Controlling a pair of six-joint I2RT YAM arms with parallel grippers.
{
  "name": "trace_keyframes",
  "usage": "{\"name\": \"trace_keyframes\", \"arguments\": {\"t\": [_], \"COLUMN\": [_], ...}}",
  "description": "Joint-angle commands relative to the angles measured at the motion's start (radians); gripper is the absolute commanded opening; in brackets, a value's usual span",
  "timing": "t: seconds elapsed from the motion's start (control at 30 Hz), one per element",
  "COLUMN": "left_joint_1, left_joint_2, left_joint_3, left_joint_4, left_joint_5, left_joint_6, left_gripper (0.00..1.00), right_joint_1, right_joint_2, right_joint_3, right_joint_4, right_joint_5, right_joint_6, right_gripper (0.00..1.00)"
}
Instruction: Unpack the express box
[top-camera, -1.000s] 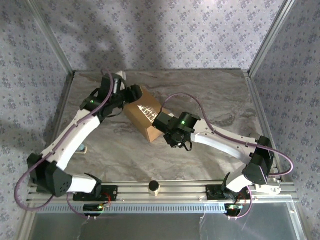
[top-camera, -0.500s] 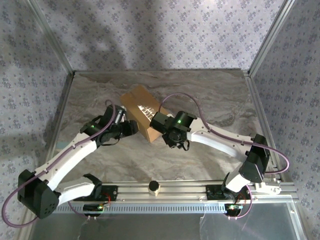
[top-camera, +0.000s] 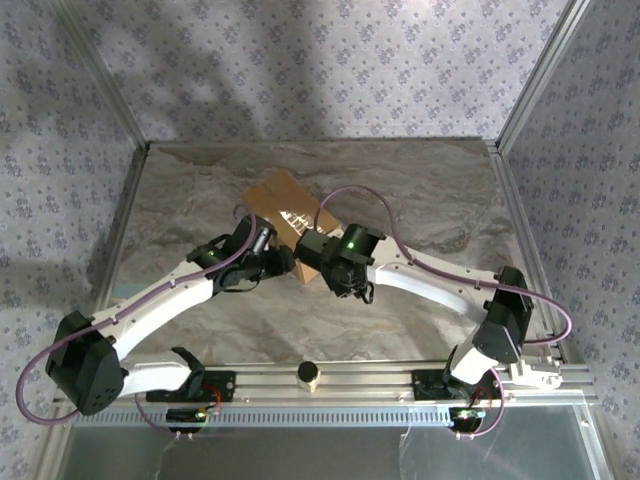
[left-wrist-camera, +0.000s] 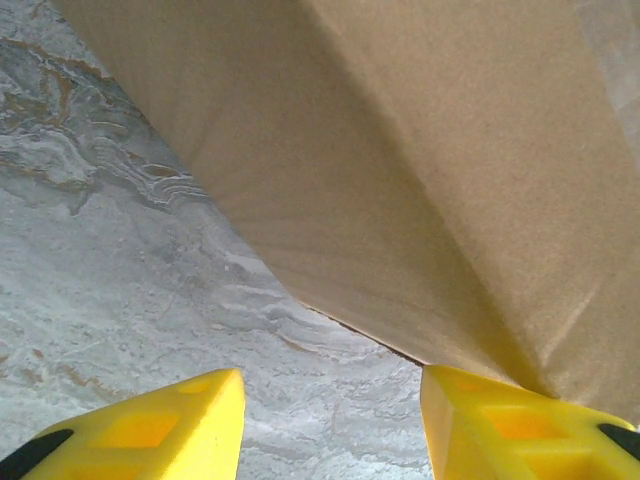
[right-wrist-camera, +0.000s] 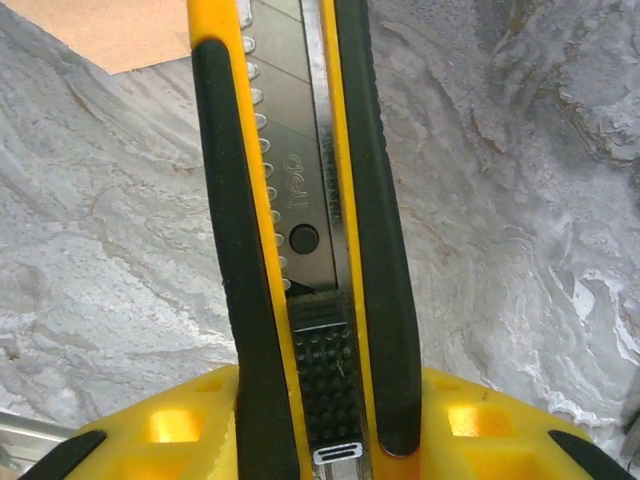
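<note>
On my overhead feed the grey marbled worktop (top-camera: 430, 190) runs from the aluminium rail (top-camera: 330, 382) at the near edge out to the patterned walls. Both arms reach in toward the middle: the left arm (top-camera: 160, 300) sweeps up from its base on the left, the right arm (top-camera: 430, 285) bends in from the right, and their wrists meet at the near side of the express box (top-camera: 283, 203).

The express box sits on the worktop around the centre, a little toward the far side, turned at an angle to the edges. A strip of glossy tape crosses its top. On my left wrist feed its tan side fills the upper part of the view, with its bottom edge down on the marble.

The left end effector (left-wrist-camera: 330, 400) is released. Its yellow fingers stand apart with bare worktop between them, and the right-hand finger sits against the box's lower corner.

The right end effector (right-wrist-camera: 325, 400) is clenched on a yellow and black utility knife (right-wrist-camera: 300, 200), which points away from the wrist over the worktop. A tan corner of the box shows to the left of the knife.

A small dark-topped cylinder (top-camera: 308, 374) stands on the rail between the two bases.
</note>
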Motion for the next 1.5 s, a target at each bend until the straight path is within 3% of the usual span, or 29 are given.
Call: {"name": "trace_keyframes", "arguments": {"t": [0.0,0.53,0.93,1.23,1.47], "left_joint_1": [-0.026,-0.066,-0.08,-0.08,-0.081], "left_joint_2": [0.028,0.04,0.035,0.032,0.032], "left_joint_3": [0.025,0.019,0.014,0.03,0.04], "left_joint_4": [0.049,0.094,0.099,0.092,0.078], "left_joint_5": [-0.01,-0.03,-0.034,-0.045,-0.061], "left_joint_6": [-0.028,-0.076,-0.087,-0.086,-0.086], "left_gripper": [0.5,0.5,0.5,0.5,0.5], "right_joint_1": [0.037,0.05,-0.049,-0.05,0.009], "right_joint_2": [0.02,-0.002,-0.088,-0.104,-0.034], "right_joint_3": [0.043,0.018,-0.057,-0.053,-0.016], "right_joint_4": [-0.005,0.109,0.191,0.167,0.05], "right_joint_5": [-0.007,-0.162,-0.317,-0.271,-0.037], "right_joint_6": [-0.003,-0.035,-0.053,-0.073,-0.1], "right_gripper": [0.0,0.0,0.0,0.0,0.0]}}
